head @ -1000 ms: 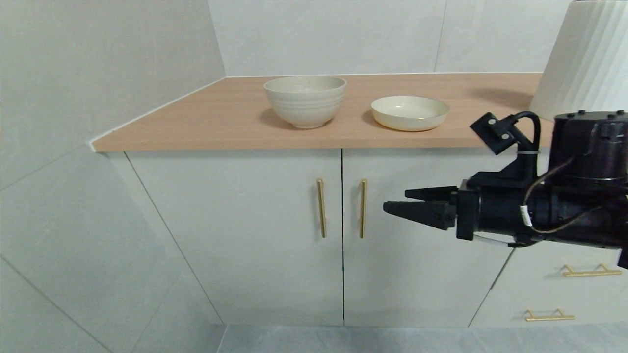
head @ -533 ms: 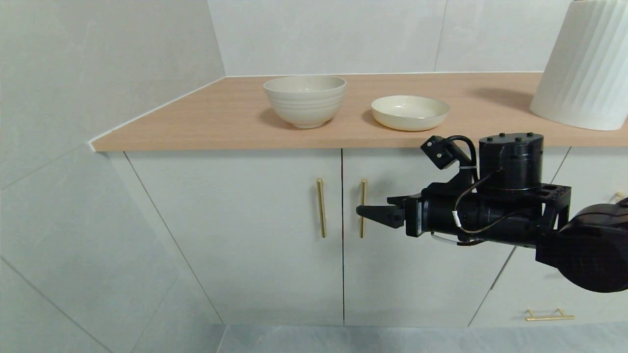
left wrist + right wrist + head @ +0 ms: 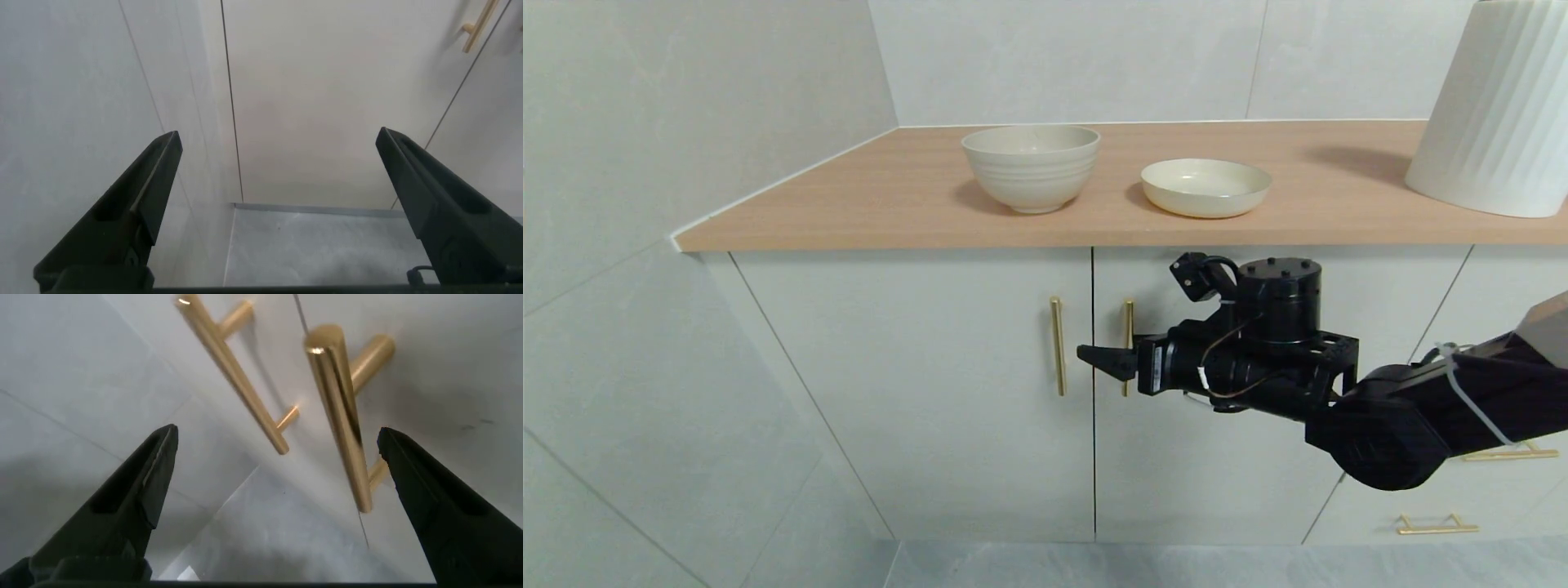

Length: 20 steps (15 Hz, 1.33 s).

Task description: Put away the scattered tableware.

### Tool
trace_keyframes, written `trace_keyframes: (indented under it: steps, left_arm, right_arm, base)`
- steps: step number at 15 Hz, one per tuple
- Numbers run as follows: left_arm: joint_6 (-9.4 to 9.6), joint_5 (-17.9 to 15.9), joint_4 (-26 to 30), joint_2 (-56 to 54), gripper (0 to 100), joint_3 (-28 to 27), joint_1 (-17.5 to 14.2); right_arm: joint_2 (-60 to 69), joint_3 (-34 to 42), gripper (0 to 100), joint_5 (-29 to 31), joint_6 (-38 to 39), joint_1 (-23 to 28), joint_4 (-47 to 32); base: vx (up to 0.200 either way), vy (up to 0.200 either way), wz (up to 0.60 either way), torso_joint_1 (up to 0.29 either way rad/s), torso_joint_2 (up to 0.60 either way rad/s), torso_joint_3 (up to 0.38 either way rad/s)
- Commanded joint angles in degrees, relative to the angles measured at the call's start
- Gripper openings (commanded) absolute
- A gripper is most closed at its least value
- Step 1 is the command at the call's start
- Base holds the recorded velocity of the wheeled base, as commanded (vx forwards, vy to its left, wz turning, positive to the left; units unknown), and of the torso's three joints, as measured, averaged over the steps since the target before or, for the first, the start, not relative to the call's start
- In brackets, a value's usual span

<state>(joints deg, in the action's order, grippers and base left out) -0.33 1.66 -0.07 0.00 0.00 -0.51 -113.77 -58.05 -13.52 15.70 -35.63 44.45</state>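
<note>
Low in front of the white double-door cabinet (image 3: 915, 392), the black right gripper (image 3: 1094, 356) hung level with its fingers spread apart, close to the two vertical brass bar handles (image 3: 1057, 346) at the seam between the doors; only the right door's bar stood in the gap between the fingers, neither gripped. The cream ribbed ceramic bowl (image 3: 1031, 167) sat upright on the wooden countertop (image 3: 890, 204) above, and the shallow cream dish with a gilt rim (image 3: 1205, 187) lay near it toward the right. A tall white fluted cone (image 3: 1494, 114) stood at the counter's right end. The black left gripper (image 3: 278, 147) was also open-fingered, empty, facing cabinet panels and grey floor (image 3: 319, 253).
</note>
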Motion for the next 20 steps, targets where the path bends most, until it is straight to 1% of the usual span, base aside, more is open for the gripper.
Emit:
trace_keyframes:
  steps: [1,5,9,13,17,20]
  left_arm:
    - [-0.02,0.01,-0.01,0.00,100,0.00,-0.02]
    - [-0.02,0.01,-0.01,0.00,100,0.00,-0.02]
    - [-0.02,0.01,-0.01,0.00,100,0.00,-0.02]
    - [-0.02,0.01,-0.01,0.00,100,0.00,-0.02]
    - [-0.02,0.01,-0.01,0.00,100,0.00,-0.02]
    - [-0.02,0.01,-0.01,0.00,100,0.00,-0.02]
  right_arm:
    - [-2.42,-0.75,100,0.07,0.03,-0.05,0.20]
    - [-3.30,-0.57,100,0.07,0.29,-0.14,2.57]
    - [-2.86,-0.31,100,-0.37,3.37,-1.37,2.93]
    - [-1.98,0.66,100,-0.63,3.63,-2.25,2.84]
    - [1.89,4.09,100,-5.73,5.48,-2.69,2.84]
    - [4.09,6.81,100,-6.43,5.48,-3.13,2.84]
  base:
    - [0.000,0.000,0.00,0.000,0.00,0.000]
    - [0.000,0.000,0.00,0.000,0.00,0.000]
    - [0.000,0.000,0.00,0.000,0.00,0.000]
    - [0.000,0.000,0.00,0.000,0.00,0.000]
    - [0.000,0.000,0.00,0.000,0.00,0.000]
    - [0.000,0.000,0.00,0.000,0.00,0.000]
